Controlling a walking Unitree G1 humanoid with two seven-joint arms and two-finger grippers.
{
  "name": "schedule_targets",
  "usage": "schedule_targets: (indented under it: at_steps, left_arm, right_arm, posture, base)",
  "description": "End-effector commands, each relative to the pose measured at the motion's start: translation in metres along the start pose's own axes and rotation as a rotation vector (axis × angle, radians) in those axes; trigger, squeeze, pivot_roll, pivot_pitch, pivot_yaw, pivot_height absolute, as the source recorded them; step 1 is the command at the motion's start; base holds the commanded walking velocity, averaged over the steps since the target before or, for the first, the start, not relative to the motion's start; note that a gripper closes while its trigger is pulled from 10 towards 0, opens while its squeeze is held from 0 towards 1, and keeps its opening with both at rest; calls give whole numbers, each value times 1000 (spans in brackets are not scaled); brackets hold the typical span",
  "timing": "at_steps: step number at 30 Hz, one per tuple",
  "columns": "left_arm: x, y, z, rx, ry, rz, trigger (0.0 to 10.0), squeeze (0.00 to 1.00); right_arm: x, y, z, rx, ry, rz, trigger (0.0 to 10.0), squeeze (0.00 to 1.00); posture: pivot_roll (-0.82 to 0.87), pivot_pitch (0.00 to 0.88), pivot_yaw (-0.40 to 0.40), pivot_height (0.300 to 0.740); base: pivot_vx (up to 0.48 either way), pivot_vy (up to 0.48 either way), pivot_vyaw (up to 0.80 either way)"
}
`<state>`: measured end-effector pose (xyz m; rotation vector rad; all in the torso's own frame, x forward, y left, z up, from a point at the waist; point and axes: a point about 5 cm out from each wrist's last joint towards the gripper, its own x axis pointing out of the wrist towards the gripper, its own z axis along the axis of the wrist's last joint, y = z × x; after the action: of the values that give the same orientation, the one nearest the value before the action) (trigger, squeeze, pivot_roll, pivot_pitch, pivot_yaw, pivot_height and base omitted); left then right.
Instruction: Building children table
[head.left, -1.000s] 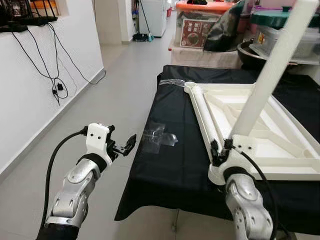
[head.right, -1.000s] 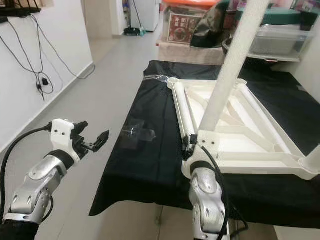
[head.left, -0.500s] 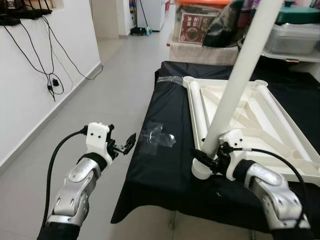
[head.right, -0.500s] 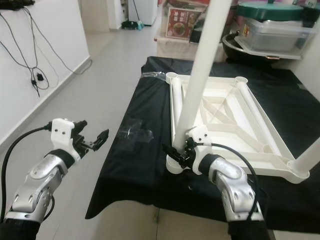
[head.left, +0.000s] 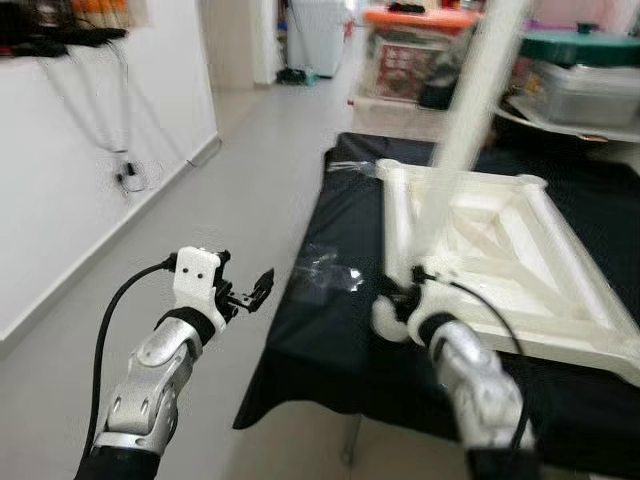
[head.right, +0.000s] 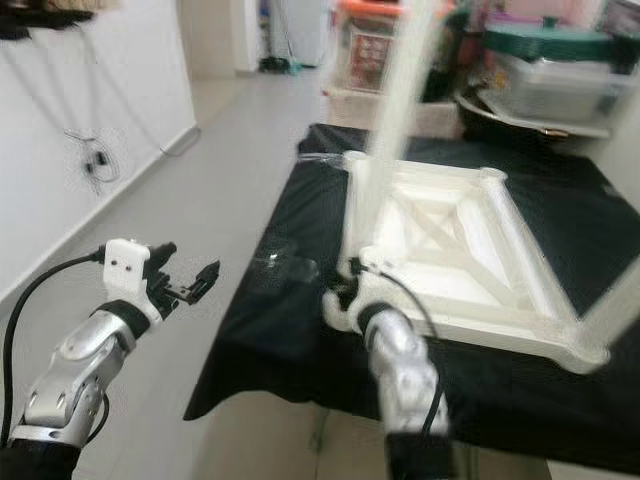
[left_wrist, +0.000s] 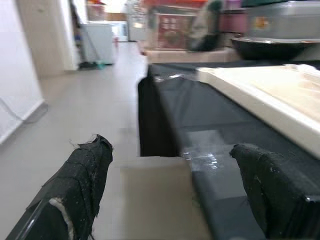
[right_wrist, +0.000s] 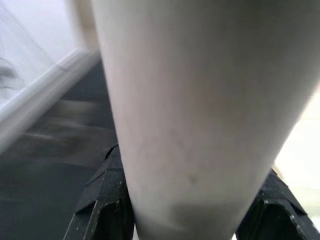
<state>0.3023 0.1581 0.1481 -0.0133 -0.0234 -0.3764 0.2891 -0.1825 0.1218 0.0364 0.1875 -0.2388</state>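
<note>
The right gripper (head.left: 408, 292) has swung the long white plastic table leg (head.left: 470, 110) upright over the overturned white plastic tabletop (head.left: 520, 260), its 2 fingers clamping it; the left gripper (head.left: 250, 292) hovers open beside the tabletop.

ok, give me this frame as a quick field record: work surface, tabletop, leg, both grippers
work surface: black cloth over a low stand, clear tape patch on it
tabletop: white, upside down on the cloth
leg: white tube standing up from the near left corner socket, blurred
right gripper: at the base of the leg, fingers on either side of it, closed on it
left gripper: open, held over the floor left of the cloth, holding nothing
image quality: head views blurred by motion
</note>
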Motion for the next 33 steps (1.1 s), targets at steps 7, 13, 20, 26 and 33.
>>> schedule_targets:
  at_steps: [7,13,20,26,33]
  left_arm:
    - [2,-2,-2,14,11,-13,10000,0]
    - [5,-3,-1,12,6,-20,10000,0]
    - [4,-3,-2,8,1,-15,10000,0]
    - [5,-4,-1,9,-3,-11,10000,0]
    - [2,-2,-1,15,2,-10,10000,0]
  right_arm:
    - [-15,8,-7,-108,63,72,10000,0]
    - [-4,21,38,-6,-104,474,10000,0]
    - [-11,14,64,-248,-164,1015,10000,0]
    - [-3,17,53,-297,-113,1061,9882,0]
    - [46,11,48,-146,-45,552,0,0]
  posture:
    - [80,0,-47,740]
    - [74,0,-49,740]
    - [85,0,-63,740]
    - [101,0,-73,740]
    - [105,0,-72,740]
  base:
    - [0,0,0]
    - [0,0,0]
    - [0,0,0]
    - [0,0,0]
    - [0,0,0]
